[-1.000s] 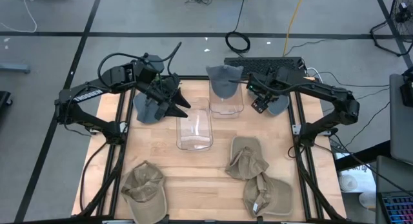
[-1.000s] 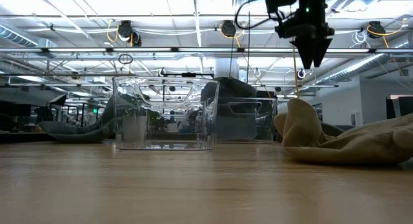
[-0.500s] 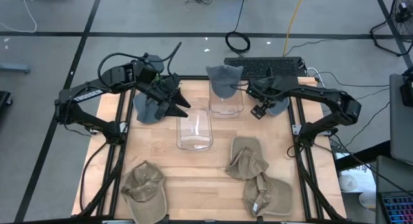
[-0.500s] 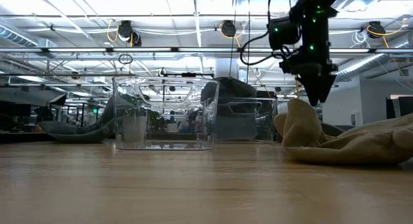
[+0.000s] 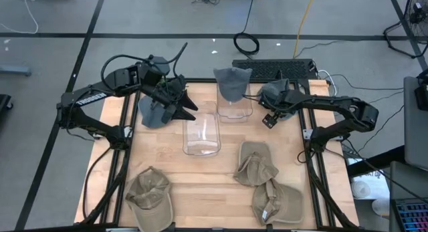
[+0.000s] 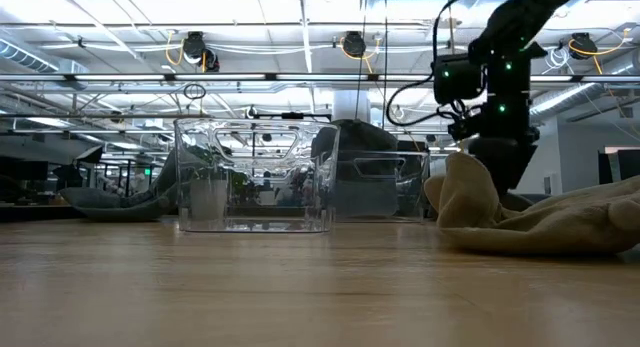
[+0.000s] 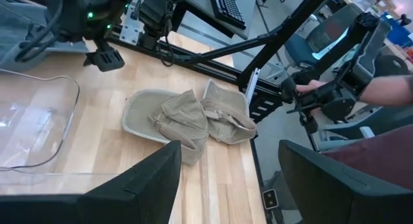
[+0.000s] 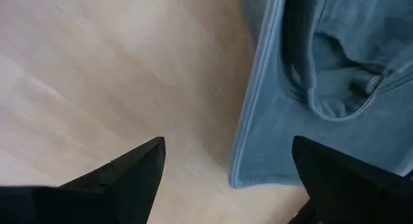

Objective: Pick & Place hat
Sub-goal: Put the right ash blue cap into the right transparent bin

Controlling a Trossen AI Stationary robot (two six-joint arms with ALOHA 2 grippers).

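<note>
1. High view: a wooden table sits in a dark frame, with two dark robot arms reaching in from the far corners.
2. The right hand is low over the far right part of the table, just beside a blue-grey hat that lies at the table's far right edge, partly under the arm.
3. Right wrist view: the right hand's two dark fingers are spread wide, holding nothing. The blue-grey hat lies flat on the wood between and just ahead of them, its brim edge nearer one finger; whether either finger touches it cannot be told.
4. The left hand hovers at the far left, over another blue-grey hat, beside a clear bin. Left wrist view shows its fingers spread apart and empty.
5. A second clear bin stands at the far middle, with a third blue-grey hat draped over its far rim.
6. Three tan hats lie on the near half: one at the near left, and two on the right, touching each other.
7. Low view: the right arm comes down behind a tan hat.
8. A keyboard lies on the floor beyond the table.
</note>
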